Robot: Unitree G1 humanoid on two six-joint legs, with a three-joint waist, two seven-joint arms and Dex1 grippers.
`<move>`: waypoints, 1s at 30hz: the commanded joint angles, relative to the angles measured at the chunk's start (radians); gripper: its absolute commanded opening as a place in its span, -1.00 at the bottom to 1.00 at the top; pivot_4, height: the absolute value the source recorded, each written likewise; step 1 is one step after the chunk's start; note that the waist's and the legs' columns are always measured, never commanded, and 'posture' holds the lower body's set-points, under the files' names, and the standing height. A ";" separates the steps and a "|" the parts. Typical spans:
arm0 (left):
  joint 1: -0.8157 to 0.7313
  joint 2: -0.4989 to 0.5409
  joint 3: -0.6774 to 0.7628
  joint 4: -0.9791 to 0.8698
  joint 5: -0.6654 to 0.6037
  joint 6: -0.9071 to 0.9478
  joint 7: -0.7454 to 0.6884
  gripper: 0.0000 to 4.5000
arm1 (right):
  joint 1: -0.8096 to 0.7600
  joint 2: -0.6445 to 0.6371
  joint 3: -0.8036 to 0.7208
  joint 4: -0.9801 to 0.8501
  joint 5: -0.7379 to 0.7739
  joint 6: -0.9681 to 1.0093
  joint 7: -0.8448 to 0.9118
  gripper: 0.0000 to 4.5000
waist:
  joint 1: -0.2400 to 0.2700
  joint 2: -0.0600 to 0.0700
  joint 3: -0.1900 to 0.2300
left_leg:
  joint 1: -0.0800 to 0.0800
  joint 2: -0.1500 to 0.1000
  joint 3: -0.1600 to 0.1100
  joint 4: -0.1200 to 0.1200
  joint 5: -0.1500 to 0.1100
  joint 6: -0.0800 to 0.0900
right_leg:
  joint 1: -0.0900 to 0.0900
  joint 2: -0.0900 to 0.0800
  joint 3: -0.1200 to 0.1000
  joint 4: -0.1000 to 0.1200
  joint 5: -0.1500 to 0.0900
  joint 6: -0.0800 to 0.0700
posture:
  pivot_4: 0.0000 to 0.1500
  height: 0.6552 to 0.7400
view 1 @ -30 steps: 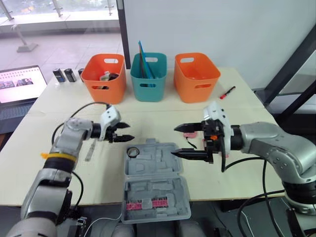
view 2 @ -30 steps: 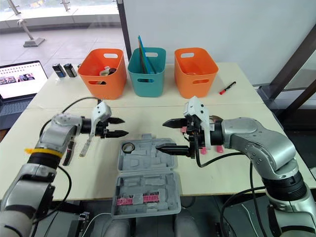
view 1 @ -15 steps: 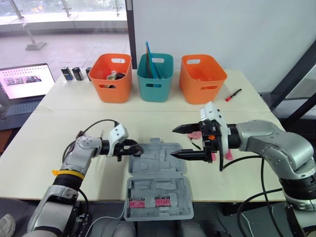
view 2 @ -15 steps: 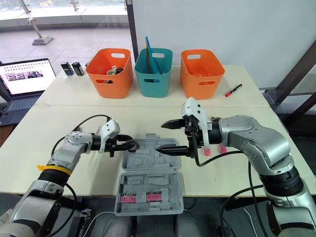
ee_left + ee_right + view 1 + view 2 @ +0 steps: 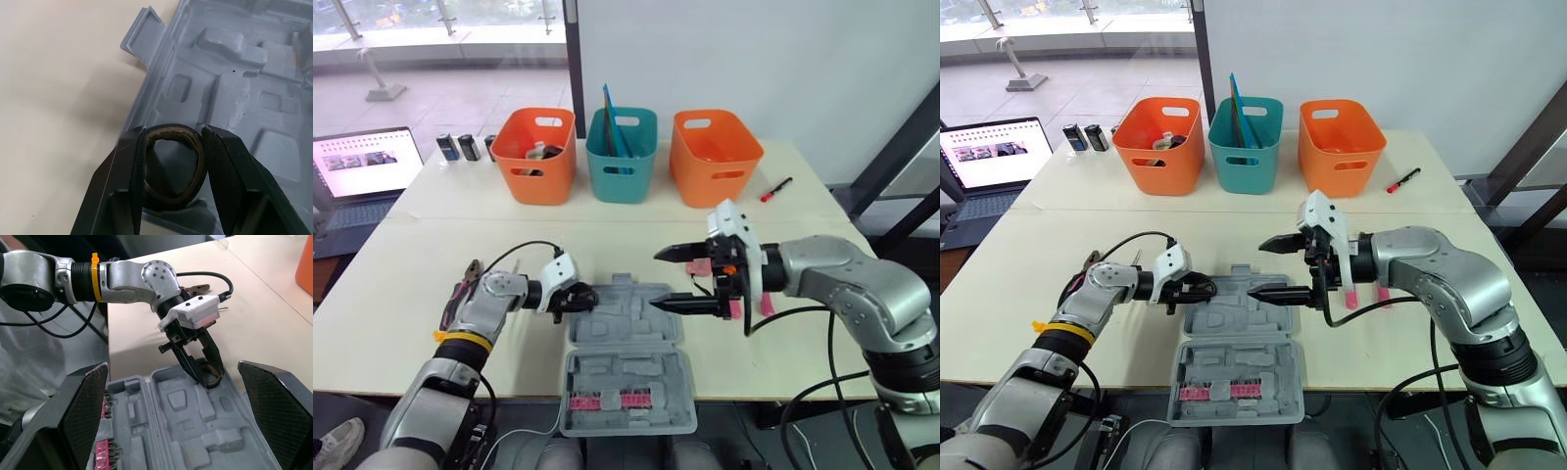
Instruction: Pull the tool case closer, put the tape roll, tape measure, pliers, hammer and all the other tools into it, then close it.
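Left orange bin [image 5: 537, 157], teal bin [image 5: 621, 163], right orange bin [image 5: 715, 159] in row on table [image 5: 401, 269]; laptop [image 5: 362, 168] left; red marker [image 5: 775, 188] right.

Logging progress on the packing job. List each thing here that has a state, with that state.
tool case: open, flat on the table
tape roll: gripped, at the case's edge
left gripper: shut on the tape roll
right gripper: open, empty
pliers: on the table, outside the case
laptop: open, screen lit
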 commanded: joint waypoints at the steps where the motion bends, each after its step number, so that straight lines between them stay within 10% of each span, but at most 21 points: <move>1: 0.030 -0.008 0.063 -0.114 -0.081 0.091 0.011 -0.15 | -0.016 -0.003 -0.019 0.025 -0.009 -0.036 0.022 1.00 | -0.001 0.000 0.000 | 0.000 0.000 0.000 0.000 0.000 0.000 | 0.000 0.000 0.000 0.000 0.000 0.000 | 1.00 0.87; 8: 0.296 0.085 0.314 -0.626 -0.265 0.333 0.153 1.00 | 0.106 -0.077 -0.060 0.214 -0.163 -0.217 0.050 1.00 | -0.010 0.001 0.001 | -0.001 0.000 0.000 -0.001 -0.001 0.001 | -0.001 0.000 0.000 -0.001 0.000 0.000 | 1.00 0.87; 19: 0.883 0.069 0.826 -0.677 -0.343 0.198 0.359 1.00 | 0.310 -0.065 -0.246 0.799 -0.315 -0.744 0.119 1.00 | -0.028 0.001 0.002 | 0.001 0.000 0.002 0.001 -0.002 0.002 | 0.001 -0.001 0.000 -0.003 0.000 -0.001 | 1.00 0.87; 30: 1.053 0.030 0.888 -0.646 -0.384 0.072 0.360 1.00 | 0.227 -0.056 -0.273 1.148 -0.362 -0.844 0.188 1.00 | -0.034 0.001 0.002 | 0.001 0.000 0.005 0.002 -0.003 0.002 | -0.001 -0.003 0.002 -0.004 0.000 -0.001 | 1.00 0.87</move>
